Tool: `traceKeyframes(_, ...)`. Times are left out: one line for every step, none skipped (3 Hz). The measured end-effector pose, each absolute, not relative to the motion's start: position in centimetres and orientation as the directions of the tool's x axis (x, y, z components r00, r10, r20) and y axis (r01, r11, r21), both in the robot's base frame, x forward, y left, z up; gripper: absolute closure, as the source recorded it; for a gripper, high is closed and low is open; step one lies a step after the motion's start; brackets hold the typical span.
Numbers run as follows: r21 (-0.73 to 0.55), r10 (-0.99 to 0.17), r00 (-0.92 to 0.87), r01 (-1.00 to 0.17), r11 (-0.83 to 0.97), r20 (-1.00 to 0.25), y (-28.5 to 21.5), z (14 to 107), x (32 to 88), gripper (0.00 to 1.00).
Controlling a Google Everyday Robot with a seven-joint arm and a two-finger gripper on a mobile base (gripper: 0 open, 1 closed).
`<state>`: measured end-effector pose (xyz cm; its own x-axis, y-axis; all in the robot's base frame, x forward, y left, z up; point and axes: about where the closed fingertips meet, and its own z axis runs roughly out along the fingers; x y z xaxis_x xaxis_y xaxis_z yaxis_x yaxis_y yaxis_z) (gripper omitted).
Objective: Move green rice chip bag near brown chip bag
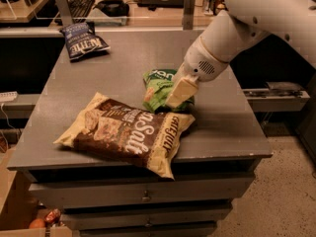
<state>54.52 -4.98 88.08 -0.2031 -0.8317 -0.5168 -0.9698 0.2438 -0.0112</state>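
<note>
The green rice chip bag (pixel 157 87) is at the middle of the grey table top (pixel 232 127). Its lower edge touches the upper right corner of the brown chip bag (pixel 126 132). The brown chip bag lies flat at the front of the table, and one corner hangs over the front edge. My gripper (pixel 178 94) reaches down from the upper right on the white arm and is opening at the right side of the green bag, hiding part of it.
A dark blue chip bag (pixel 84 41) lies at the table's far left corner. Drawers (pixel 143 194) sit under the top. A desk behind holds a keyboard (pixel 81 4) and other gear. A lower shelf (pixel 276 95) stands to the right.
</note>
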Motion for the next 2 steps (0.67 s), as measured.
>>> traceKeyframes(-0.013,-0.843,-0.188,-0.974,0.226,-0.504,-5.6,88.5,54.1,0.12)
traceKeyframes(-0.045,-0.846,-0.184,-0.97,0.238,-0.5,-6.9,90.0,54.4,0.0)
